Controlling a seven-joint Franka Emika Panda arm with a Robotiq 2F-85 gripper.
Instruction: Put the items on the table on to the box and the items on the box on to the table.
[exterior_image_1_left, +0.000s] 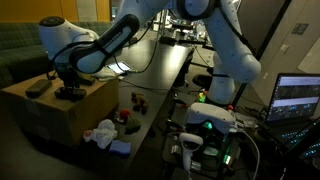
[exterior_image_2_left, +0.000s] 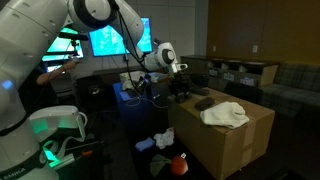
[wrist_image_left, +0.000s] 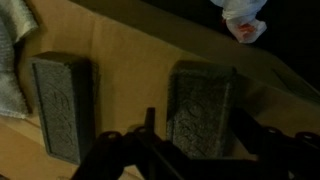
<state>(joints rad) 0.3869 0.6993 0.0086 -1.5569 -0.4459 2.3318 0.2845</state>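
Observation:
The brown cardboard box (exterior_image_1_left: 50, 110) (exterior_image_2_left: 225, 145) stands on the dark table (exterior_image_1_left: 155, 85). Two dark grey rectangular blocks lie on its top in the wrist view, one at the left (wrist_image_left: 62, 105) and one at the right (wrist_image_left: 205, 110). My gripper (wrist_image_left: 197, 122) (exterior_image_1_left: 68, 85) (exterior_image_2_left: 180, 85) hangs low over the box, open, its fingers either side of the right block, with a gap showing at the left finger. A white cloth (exterior_image_2_left: 225, 115) (wrist_image_left: 10, 50) also lies on the box. On the table lie a white cloth (exterior_image_1_left: 100, 133), a blue item (exterior_image_1_left: 120, 147) and small red items (exterior_image_1_left: 127, 117).
Past the box edge, a white and red item (wrist_image_left: 243, 20) lies on the dark surface. A red item (exterior_image_2_left: 180, 163) lies low beside the box in an exterior view. Cables and lit monitors (exterior_image_1_left: 300, 95) (exterior_image_2_left: 110, 40) crowd the table's far parts.

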